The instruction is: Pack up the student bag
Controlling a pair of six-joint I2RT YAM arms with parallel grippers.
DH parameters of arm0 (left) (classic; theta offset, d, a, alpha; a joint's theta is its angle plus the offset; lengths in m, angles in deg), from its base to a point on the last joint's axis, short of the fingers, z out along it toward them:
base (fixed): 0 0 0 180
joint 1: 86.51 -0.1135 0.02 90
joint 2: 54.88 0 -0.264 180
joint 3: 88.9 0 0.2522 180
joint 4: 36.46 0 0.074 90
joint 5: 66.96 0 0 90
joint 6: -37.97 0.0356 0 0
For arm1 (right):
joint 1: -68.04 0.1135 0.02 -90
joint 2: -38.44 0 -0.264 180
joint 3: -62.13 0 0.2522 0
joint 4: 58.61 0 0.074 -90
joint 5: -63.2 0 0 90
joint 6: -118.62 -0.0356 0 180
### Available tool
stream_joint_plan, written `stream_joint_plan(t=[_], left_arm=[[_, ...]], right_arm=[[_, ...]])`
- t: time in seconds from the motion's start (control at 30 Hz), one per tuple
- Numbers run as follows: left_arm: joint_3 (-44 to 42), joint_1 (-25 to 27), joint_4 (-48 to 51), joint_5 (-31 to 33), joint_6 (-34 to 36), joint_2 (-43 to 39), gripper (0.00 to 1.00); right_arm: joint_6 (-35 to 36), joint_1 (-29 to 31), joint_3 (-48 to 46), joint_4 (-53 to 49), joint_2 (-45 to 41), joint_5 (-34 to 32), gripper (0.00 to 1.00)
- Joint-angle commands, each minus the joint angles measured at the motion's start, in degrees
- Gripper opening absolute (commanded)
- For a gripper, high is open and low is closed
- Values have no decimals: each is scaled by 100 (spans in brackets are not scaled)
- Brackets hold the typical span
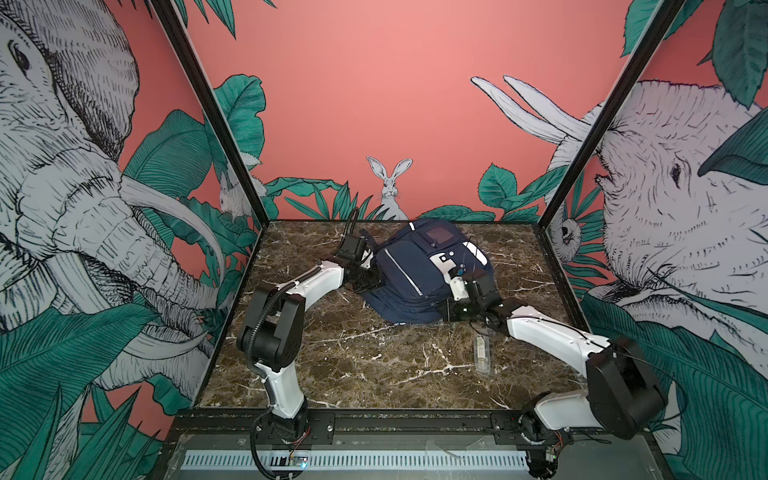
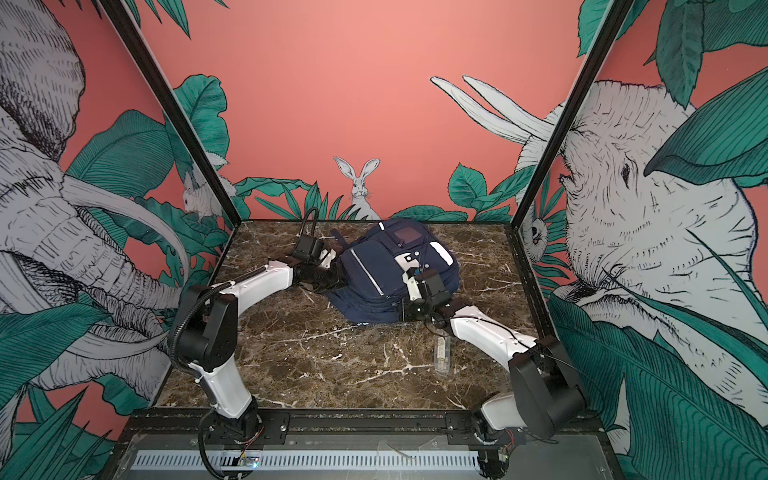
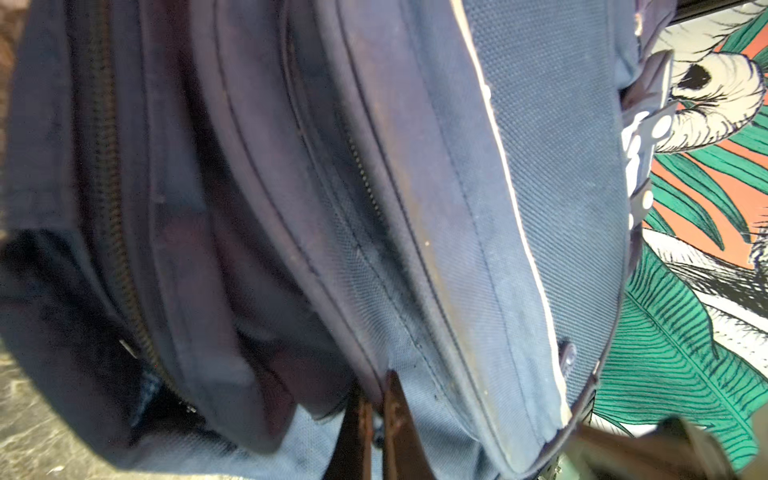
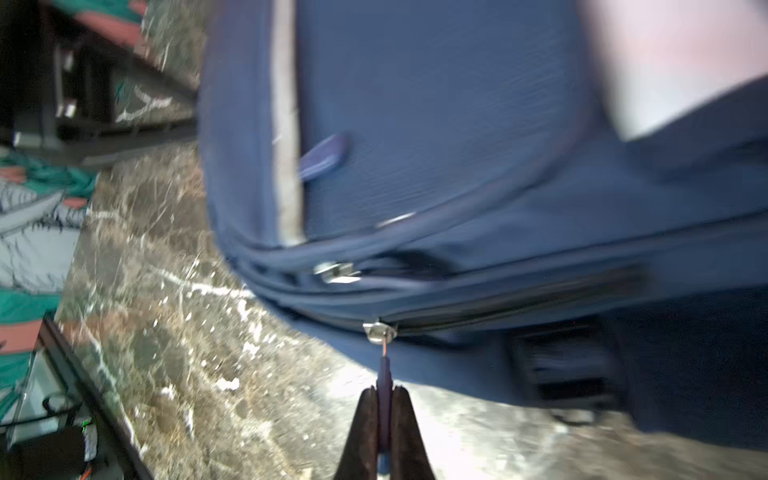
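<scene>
The student bag (image 1: pixel 415 270) (image 2: pixel 382 270) is a navy backpack lying on the marble table toward the back, front pocket with its grey stripe facing up. My left gripper (image 3: pixel 376 401) is shut on a fold of the bag's fabric (image 3: pixel 415 291) at its left side, and in both top views it (image 1: pixel 368 277) (image 2: pixel 332 277) presses against that side. My right gripper (image 4: pixel 384 401) is shut on the purple zipper pull (image 4: pixel 385 374), which hangs from a metal slider (image 4: pixel 379 331) on the bag's near edge. In both top views it (image 1: pixel 446 311) (image 2: pixel 404 311) sits at the bag's near right corner.
A clear plastic case (image 1: pixel 482 354) (image 2: pixel 441 353) lies on the marble table (image 1: pixel 353 365) beside the right forearm. Patterned walls close in the left, right and back. A black rail (image 1: pixel 395 419) runs along the front edge.
</scene>
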Motion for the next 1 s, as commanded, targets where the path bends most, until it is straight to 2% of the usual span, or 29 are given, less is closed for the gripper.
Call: stream_joint_plan(t=[0.0, 0.33, 0.53, 0.6, 0.7, 0.87, 0.97], left_arm=[[-104, -156, -103, 302, 151, -364, 0], [-268, -187, -139, 342, 136, -526, 0], [-319, -192, -241, 247, 67, -477, 0], [-296, -189, -254, 212, 54, -452, 0], [-262, -136, -249, 244, 89, -439, 0], [-238, -18, -247, 280, 83, -378, 0], [-264, 79, -302, 306, 50, -369, 0]], right_arm=[[222, -413, 28, -395, -103, -174, 0], [162, -1620, 304, -551, 315, -390, 0], [34, -1676, 384, -320, 535, 34, 1], [63, -1675, 371, -248, 564, 323, 8], [207, -1521, 322, -190, 459, 692, 25], [384, -1154, 262, -390, 88, 526, 48], [421, -1012, 226, -351, -215, 433, 69]])
